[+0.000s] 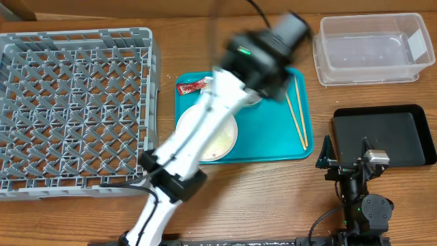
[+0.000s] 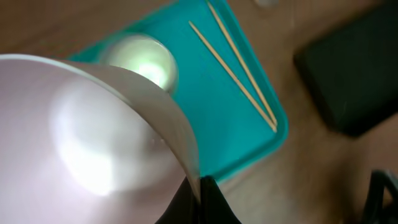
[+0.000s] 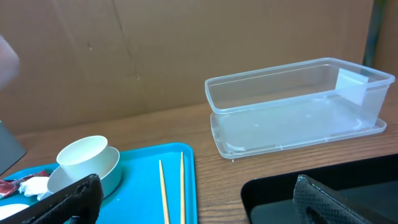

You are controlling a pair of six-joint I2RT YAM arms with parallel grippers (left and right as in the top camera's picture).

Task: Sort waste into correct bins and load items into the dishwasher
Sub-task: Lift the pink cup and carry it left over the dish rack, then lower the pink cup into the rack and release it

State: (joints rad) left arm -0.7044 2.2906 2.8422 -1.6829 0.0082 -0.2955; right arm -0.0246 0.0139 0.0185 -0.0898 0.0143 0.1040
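Observation:
My left gripper [image 2: 200, 194] is shut on the rim of a pale pink bowl [image 2: 93, 137], held tilted above the teal tray [image 2: 217, 124]. In the overhead view the blurred left arm [image 1: 263, 58] hides the bowl. A small white cup [image 2: 140, 59] sits on the tray, resting in a white dish [image 3: 93, 177]. The chopsticks [image 1: 297, 116] lie at the tray's right side. A white plate [image 1: 220, 140] with rice scraps, the red wrapper [image 1: 193, 85] and a tissue wad [image 3: 34, 183] are also on the tray. My right gripper [image 1: 345, 160] is open and empty beside the black tray [image 1: 382, 137].
The grey dish rack [image 1: 75, 109] fills the left of the table. The clear tub [image 1: 369, 48] stands at the back right, behind the black tray. A cardboard wall [image 3: 155, 50] runs along the back.

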